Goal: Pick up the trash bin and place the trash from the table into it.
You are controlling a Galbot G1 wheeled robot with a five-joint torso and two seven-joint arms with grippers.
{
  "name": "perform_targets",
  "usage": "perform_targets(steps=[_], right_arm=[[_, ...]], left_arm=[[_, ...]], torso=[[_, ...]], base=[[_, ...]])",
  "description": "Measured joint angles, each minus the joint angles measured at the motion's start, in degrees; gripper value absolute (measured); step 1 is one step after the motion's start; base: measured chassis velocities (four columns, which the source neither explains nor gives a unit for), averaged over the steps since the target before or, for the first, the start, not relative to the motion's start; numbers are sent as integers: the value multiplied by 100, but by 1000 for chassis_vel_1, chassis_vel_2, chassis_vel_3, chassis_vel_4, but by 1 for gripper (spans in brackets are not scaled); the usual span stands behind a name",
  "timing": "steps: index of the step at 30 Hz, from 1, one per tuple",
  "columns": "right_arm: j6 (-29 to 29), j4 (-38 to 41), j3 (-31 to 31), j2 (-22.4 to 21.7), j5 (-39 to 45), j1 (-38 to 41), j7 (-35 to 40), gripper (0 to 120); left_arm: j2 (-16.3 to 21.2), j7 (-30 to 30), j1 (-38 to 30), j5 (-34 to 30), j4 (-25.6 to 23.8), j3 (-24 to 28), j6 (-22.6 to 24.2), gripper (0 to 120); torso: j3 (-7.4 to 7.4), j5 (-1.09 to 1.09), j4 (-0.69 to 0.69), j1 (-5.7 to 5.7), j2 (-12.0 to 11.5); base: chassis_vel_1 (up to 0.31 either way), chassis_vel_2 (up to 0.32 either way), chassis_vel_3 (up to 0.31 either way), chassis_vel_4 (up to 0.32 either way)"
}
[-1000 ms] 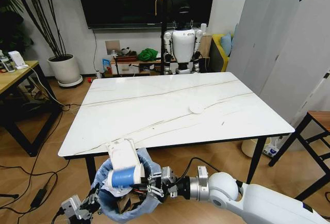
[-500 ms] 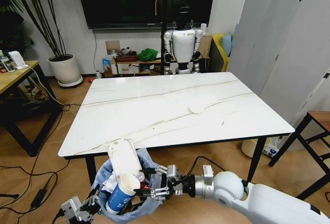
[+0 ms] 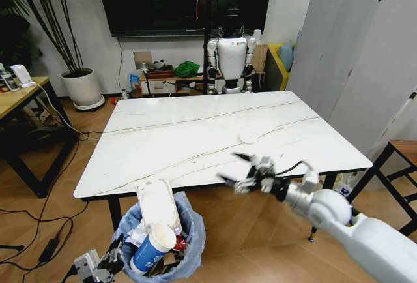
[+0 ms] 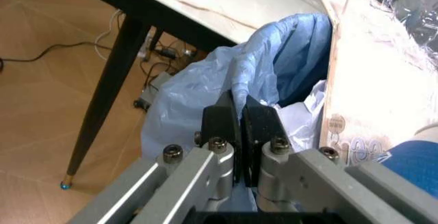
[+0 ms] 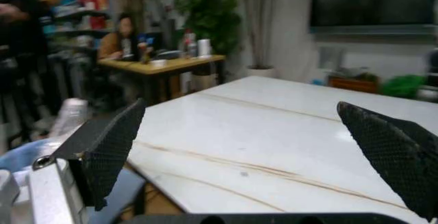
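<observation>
While left end effector (image 4: 236, 126) grips trash bin (image 3: 189, 231), right end effector (image 3: 242, 172) hovers apart.

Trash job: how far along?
Mostly done: the paper cup and other trash sit in the trash bin. The left claw is shut on the bin's bag; the right claw is open at the table edge. Left: one small white piece.

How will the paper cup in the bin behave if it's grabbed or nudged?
The cup is probably light and easily crushed: thin paper, open mouth up. It leans tilted on loose trash in the bin, so a nudge would likely shift or tip it. Being round, it may roll if it lands on the table.
</observation>
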Motion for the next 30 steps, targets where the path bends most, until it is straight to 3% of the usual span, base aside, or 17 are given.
perform_targets(steps=[4, 15, 30], right_arm=[[-2, 68, 825, 77, -35, -653, 629, 100], [292, -97, 1800, 462, -416, -1712, 559, 100], [349, -192, 2090, 783, -555, -2556, 384, 100]], left_arm=[[65, 1, 55, -68, -50, -131, -19, 0], [31, 20, 88, -88, -132, -259, -50, 0], [-147, 48, -21, 4, -38, -88, -76, 0]], torso=[[0, -1, -1, 0, 0], [0, -1, 0, -1, 0], [0, -2, 0, -1, 0]], base=[[0, 0, 0, 0], [0, 0, 0, 0], [0, 0, 0, 0]])
